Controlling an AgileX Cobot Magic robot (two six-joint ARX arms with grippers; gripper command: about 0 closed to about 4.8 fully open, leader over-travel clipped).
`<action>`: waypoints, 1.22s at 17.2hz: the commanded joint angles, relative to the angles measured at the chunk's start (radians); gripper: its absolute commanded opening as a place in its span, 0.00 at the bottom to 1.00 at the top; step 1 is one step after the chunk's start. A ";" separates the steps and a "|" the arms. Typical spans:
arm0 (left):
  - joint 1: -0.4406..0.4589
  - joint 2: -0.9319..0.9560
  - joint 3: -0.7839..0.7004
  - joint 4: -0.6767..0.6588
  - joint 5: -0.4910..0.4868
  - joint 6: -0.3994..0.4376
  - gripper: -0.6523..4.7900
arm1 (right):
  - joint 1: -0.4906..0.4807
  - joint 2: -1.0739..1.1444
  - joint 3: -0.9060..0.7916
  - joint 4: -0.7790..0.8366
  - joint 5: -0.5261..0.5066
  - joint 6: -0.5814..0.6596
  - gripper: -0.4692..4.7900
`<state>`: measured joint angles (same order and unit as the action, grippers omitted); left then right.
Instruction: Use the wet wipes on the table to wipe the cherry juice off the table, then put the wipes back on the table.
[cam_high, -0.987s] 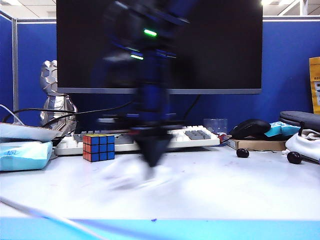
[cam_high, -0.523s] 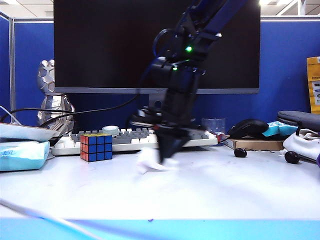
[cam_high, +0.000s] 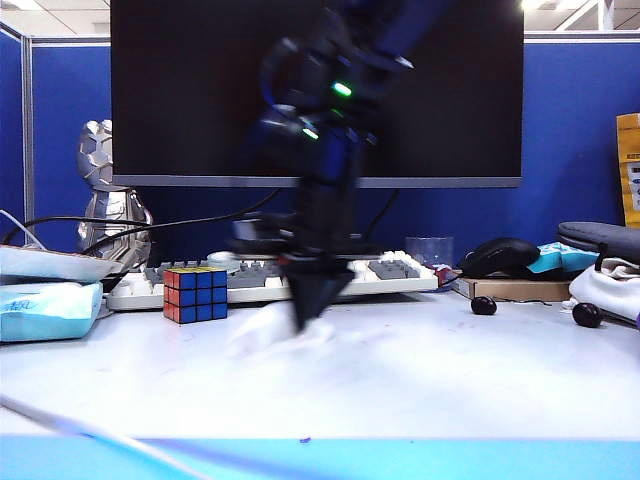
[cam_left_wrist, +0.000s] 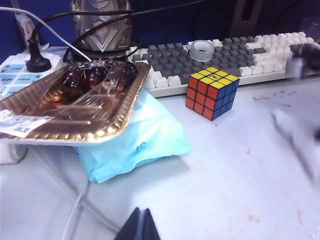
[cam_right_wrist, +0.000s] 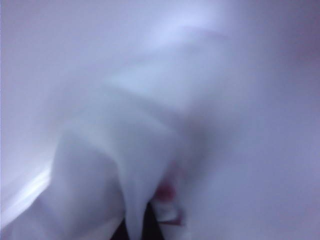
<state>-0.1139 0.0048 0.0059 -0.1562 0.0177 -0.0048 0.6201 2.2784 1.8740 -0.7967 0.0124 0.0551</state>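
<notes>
My right gripper (cam_high: 305, 318) points down at the middle of the white table (cam_high: 470, 380), shut on the wet wipes (cam_high: 272, 336), a blurred white sheet trailing on the surface. In the right wrist view the wet wipes (cam_right_wrist: 125, 150) fill the frame, with a pink stain (cam_right_wrist: 165, 190) near the dark fingertips of the right gripper (cam_right_wrist: 145, 227). Cherry juice shows as red smears (cam_left_wrist: 260, 97) in front of the keyboard and a small spot (cam_high: 306, 440) near the blue front edge. My left gripper (cam_left_wrist: 142, 215) hovers shut and empty over the table (cam_left_wrist: 215, 200), off the exterior view.
A Rubik's cube (cam_high: 195, 293) stands in front of the keyboard (cam_high: 400, 270). At the left a pale blue tissue pack (cam_left_wrist: 135, 140) lies under a foil tray of cherries (cam_left_wrist: 75, 105). Two loose cherries (cam_high: 484, 305), a mouse (cam_high: 500, 257) and a bag sit at the right.
The right gripper swept the wipe to the right and toward the keyboard, then back to the left. The left gripper has not moved.
</notes>
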 joint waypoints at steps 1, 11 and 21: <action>0.002 -0.003 -0.001 -0.011 0.005 -0.003 0.12 | -0.045 0.017 0.004 0.126 0.046 0.058 0.08; 0.002 -0.003 -0.001 -0.011 0.005 -0.003 0.12 | -0.057 0.174 0.272 0.245 0.056 0.058 0.08; 0.002 -0.003 -0.001 -0.011 0.005 -0.003 0.12 | -0.137 0.204 0.291 0.136 -0.051 0.106 0.08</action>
<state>-0.1139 0.0051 0.0059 -0.1566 0.0177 -0.0048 0.4736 2.4821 2.1666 -0.6586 0.0769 0.1604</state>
